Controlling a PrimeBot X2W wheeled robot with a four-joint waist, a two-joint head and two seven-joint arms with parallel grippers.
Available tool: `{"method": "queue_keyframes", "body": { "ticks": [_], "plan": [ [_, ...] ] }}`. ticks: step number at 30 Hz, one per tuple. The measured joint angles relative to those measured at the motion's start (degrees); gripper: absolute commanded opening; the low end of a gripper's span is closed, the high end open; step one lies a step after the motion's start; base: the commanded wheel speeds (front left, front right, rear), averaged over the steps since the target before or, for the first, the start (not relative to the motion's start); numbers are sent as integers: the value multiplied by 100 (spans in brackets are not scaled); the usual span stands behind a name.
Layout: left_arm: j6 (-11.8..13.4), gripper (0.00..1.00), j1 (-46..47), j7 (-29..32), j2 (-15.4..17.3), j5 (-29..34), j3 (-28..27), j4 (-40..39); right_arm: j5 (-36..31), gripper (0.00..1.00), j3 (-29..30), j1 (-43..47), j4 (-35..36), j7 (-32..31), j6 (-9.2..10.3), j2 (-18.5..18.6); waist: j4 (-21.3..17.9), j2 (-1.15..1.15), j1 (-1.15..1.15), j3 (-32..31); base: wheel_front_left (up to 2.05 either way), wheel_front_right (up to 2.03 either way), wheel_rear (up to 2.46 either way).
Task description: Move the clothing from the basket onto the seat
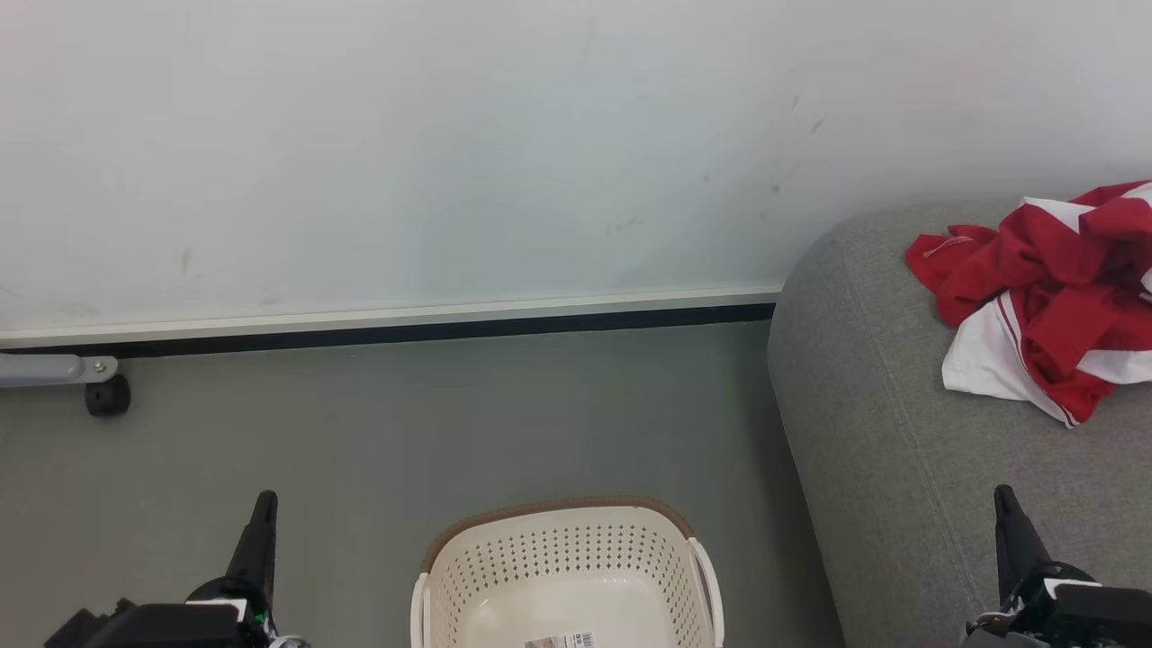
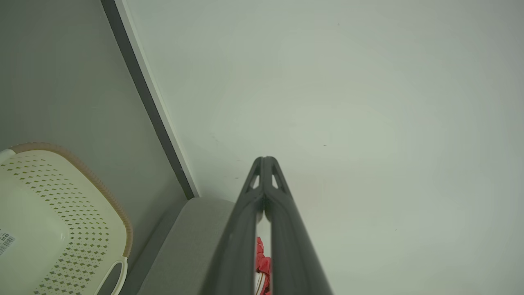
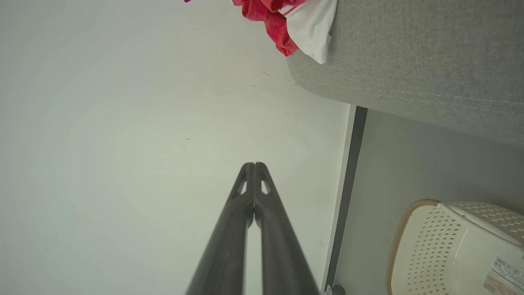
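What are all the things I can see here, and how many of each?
clothing: one crumpled heap, pieces uncountable, red and white, on the seat towards the right edge
basket: one, cream with a brown rim, on the floor at bottom centre, left of the seat
barcode sticker: one, white, on the basket's base
seat: one, grey, at the right
floor: grey-green, across the middle
wall: white, behind
skirting strip: one, pale over black, along the wall's foot
castor wheel: one, black, far left, under a grey bar
left tool: one, dark, shut, holding nothing, lower left
right tool: one, dark, shut, holding nothing, lower right
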State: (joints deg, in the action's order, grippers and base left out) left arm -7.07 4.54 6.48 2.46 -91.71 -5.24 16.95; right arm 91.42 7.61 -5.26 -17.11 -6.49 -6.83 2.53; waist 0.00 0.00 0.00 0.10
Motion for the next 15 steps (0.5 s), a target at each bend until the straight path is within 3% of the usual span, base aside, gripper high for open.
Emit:
{"method": "queue_keyframes", "body": {
  "ticks": [15],
  "plan": [
    [0,0,0,0,0,0,1,0,0,0,0,0,1,0,0,0,0,0,0,0,0,0,0]
  ]
}}
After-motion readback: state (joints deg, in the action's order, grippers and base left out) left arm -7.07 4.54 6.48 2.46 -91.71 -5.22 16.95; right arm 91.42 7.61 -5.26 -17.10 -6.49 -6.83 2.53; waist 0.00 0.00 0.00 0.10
